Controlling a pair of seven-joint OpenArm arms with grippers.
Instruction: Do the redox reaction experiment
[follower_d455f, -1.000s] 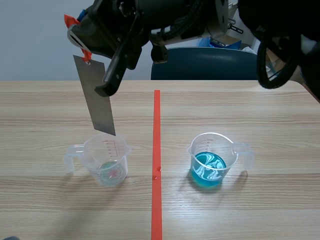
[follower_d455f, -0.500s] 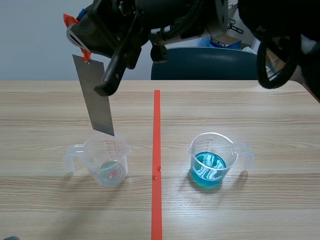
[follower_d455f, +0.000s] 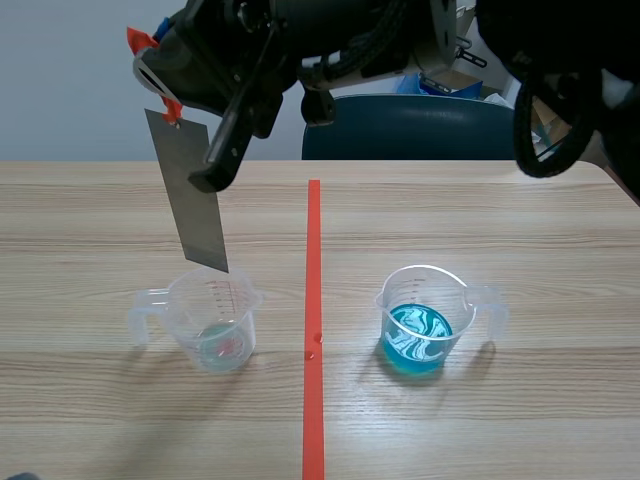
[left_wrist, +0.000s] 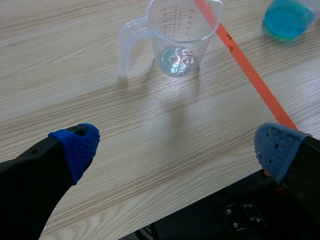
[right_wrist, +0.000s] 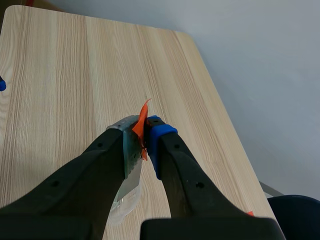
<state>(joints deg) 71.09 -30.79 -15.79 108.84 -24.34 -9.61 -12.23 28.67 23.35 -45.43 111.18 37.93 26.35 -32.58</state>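
Note:
A grey metal strip (follower_d455f: 193, 195) with an orange tab at its top hangs tilted over the clear left beaker (follower_d455f: 213, 320), its lower end about level with the rim. My right gripper (follower_d455f: 160, 90), reaching across from the right, is shut on the strip's top; the right wrist view shows the strip (right_wrist: 131, 150) pinched between the fingers. The left beaker (left_wrist: 177, 35) holds a little pale liquid. A second beaker (follower_d455f: 420, 320) holds swirling blue liquid. My left gripper (left_wrist: 177, 145) is open over bare table, short of the left beaker.
An orange-red tape line (follower_d455f: 314, 300) runs down the table between the two beakers. The blue beaker (left_wrist: 290, 17) lies beyond that line in the left wrist view. A dark blue chair (follower_d455f: 420, 125) stands behind the far edge. The near table edge lies under the left gripper.
The strip's lower end has shifted very slightly to the left. The swirl in the blue liquid has changed shape. Nothing else has moved.

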